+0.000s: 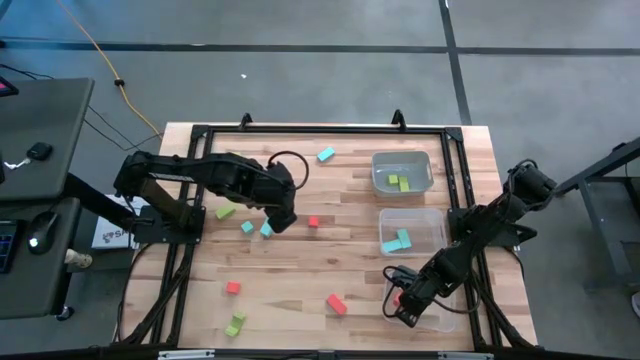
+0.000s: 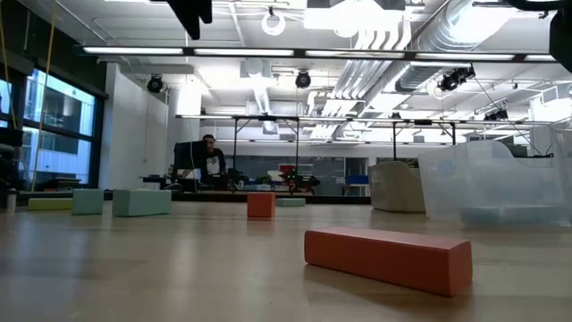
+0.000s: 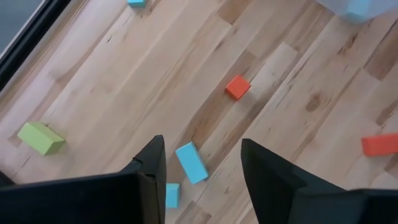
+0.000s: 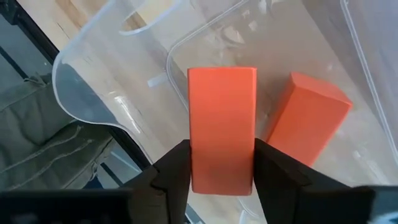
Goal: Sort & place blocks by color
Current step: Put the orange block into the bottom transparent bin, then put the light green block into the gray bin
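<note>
Lime green, light blue and red-orange blocks lie scattered on the wooden table. My left gripper (image 1: pixel 283 216) (image 3: pixel 205 180) hangs open above the table's left middle, fingers pointing steeply down. A light blue bar (image 3: pixel 191 163) lies flat on the table below the gap between them, with a second light blue block (image 3: pixel 172 195) beside it. My right gripper (image 1: pixel 402 302) (image 4: pixel 222 171) is over the near right clear bin (image 1: pixel 440 318), shut on a red-orange block (image 4: pixel 222 124). Another red-orange block (image 4: pixel 309 124) lies on that bin's floor. My right gripper pinches the red-orange block by its two long sides (image 4: pixel 222 177), near the end closest to the wrist. The fingers come slanting down from above and lie across the block. The block points down into the bin; whether its far end touches the floor, I cannot tell.
A far right bin (image 1: pixel 402 172) holds green blocks and a middle right bin (image 1: pixel 412 230) holds light blue ones. Loose on the table are a red-orange cube (image 1: pixel 313 221), a red-orange bar (image 1: pixel 336 303), green blocks (image 1: pixel 225 212) (image 1: pixel 236 322) and light blue blocks (image 1: pixel 326 154). A black frame edges the table.
</note>
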Available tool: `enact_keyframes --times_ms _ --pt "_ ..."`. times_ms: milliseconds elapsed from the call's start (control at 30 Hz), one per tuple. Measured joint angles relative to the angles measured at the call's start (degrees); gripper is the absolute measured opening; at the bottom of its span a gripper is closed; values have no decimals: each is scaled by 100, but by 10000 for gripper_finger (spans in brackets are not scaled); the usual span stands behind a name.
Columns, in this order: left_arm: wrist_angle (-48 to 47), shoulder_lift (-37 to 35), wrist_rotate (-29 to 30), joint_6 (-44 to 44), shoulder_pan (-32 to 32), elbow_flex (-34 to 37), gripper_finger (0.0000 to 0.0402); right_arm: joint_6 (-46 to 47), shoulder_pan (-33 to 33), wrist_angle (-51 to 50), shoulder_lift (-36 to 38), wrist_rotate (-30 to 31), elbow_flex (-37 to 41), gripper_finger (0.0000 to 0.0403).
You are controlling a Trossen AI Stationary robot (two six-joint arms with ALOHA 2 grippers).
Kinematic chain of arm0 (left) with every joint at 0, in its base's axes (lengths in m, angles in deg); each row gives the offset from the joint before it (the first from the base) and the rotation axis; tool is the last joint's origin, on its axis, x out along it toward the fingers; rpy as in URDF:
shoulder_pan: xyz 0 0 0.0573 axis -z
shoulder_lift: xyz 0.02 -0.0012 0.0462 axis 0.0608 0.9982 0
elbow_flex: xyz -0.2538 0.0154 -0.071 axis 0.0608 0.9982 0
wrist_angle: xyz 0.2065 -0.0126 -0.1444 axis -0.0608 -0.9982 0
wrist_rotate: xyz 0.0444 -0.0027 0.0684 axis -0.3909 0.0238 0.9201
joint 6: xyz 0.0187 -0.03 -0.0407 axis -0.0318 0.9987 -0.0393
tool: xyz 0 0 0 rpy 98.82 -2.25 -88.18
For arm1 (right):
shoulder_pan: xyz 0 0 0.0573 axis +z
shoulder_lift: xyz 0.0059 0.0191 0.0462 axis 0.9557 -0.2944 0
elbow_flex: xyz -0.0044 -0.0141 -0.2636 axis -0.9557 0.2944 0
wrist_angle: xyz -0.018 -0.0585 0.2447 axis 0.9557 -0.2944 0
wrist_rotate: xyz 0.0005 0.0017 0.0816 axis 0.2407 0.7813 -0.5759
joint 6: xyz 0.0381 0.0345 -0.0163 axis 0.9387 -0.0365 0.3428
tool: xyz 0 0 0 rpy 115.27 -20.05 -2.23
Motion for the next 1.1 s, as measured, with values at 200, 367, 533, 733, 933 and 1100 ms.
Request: enact_keyframes --times_ms 200,367,533,733,933,1100 --pt "-142 0 -3 16 -64 1 153 0 0 31 0 169 0 185" --pt "-313 0 -2 -19 -356 0 154 19 -19 30 12 193 -13 189" --pt "-367 0 -2 -282 -787 0 154 31 -105 32 17 195 -13 190" --pt "-480 0 -2 -756 -1351 0 158 64 -155 12 50 201 -17 190" --pt "-567 0 -2 -1018 -1971 0 188 222 -259 -28 52 209 -17 190" --pt "-568 0 -4 -1256 -2600 0 206 478 -340 -65 108 252 -17 190"
